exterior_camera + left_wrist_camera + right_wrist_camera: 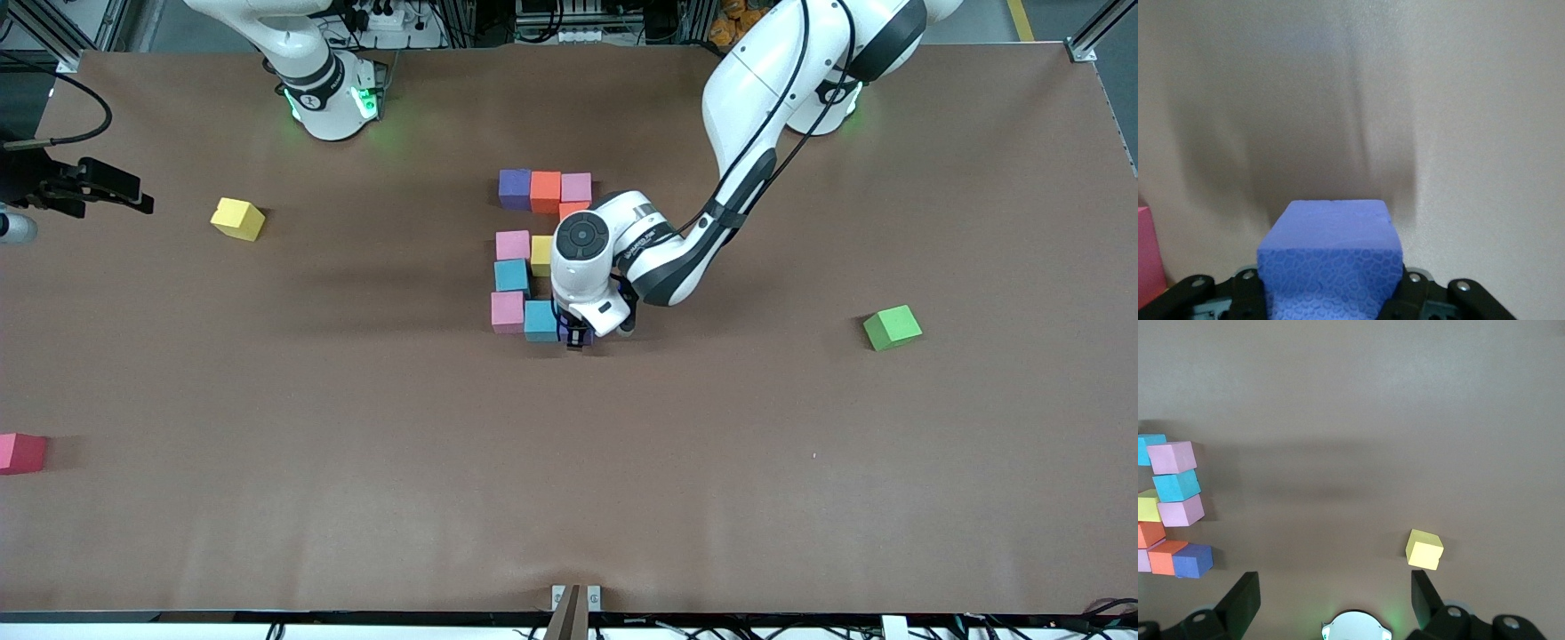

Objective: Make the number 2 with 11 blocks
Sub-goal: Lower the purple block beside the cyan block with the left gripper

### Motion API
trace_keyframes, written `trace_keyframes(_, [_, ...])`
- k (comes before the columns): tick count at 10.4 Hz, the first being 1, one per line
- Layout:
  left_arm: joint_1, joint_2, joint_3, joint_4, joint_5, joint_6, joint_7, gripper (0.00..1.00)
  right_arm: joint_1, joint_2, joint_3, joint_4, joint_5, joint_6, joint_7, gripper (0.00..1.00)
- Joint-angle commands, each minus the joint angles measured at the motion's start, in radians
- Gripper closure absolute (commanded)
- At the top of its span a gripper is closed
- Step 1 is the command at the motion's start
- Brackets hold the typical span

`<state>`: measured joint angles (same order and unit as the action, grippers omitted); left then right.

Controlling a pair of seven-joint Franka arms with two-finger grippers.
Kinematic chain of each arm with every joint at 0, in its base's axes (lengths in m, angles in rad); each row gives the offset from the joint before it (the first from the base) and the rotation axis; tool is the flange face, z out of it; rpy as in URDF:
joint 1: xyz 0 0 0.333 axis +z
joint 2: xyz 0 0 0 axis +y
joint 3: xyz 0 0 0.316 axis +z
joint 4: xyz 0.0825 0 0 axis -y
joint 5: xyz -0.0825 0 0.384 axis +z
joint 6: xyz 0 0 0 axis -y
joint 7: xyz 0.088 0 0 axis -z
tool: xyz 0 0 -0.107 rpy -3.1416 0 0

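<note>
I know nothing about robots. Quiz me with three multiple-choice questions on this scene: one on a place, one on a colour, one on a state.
1. The green cube lies:
A. alone, toward the left arm's end of the table
B. on top of a pink block
C. between fingers

2. The block held by the left gripper is:
A. yellow
B. purple
C. green

3. The fingers of the right gripper are:
A. shut on a yellow cube
B. shut on nothing
C. open

Key:
1 A, it sits by itself.
2 B, the purple block sits between the fingers in the left wrist view.
3 C, they stand wide apart, nothing between.
</note>
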<state>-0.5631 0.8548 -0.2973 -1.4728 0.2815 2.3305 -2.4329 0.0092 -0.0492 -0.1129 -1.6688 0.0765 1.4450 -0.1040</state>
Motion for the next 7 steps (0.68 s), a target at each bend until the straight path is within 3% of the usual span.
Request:
trace_keyframes(1, [-0.027,0.013,0.02,0.026,0.021,0.009,-0.023,1.0,-0.009,-0.011,0.007,-0.015,0.016,0.011,-0.002,0.0])
trace_keyframes(5, [-0.034,0.015,0.026,0.028,0.019,0.009,-0.015,1.0,-0.008,-0.011,0.007,-0.016,0.016,0.012,-0.002,0.0])
trace_keyframes(6, [-0.029,0.015,0.026,0.028,0.021,0.009,-0.011,0.01,-0.008,-0.011,0.007,-0.016,0.016,0.012,-0.002,0.0])
trace_keyframes(7, [-0.034,0.013,0.026,0.026,0.022,0.009,-0.009,0.0,-0.009,-0.011,0.007,-0.016,0.016,0.012,-0.002,0.0])
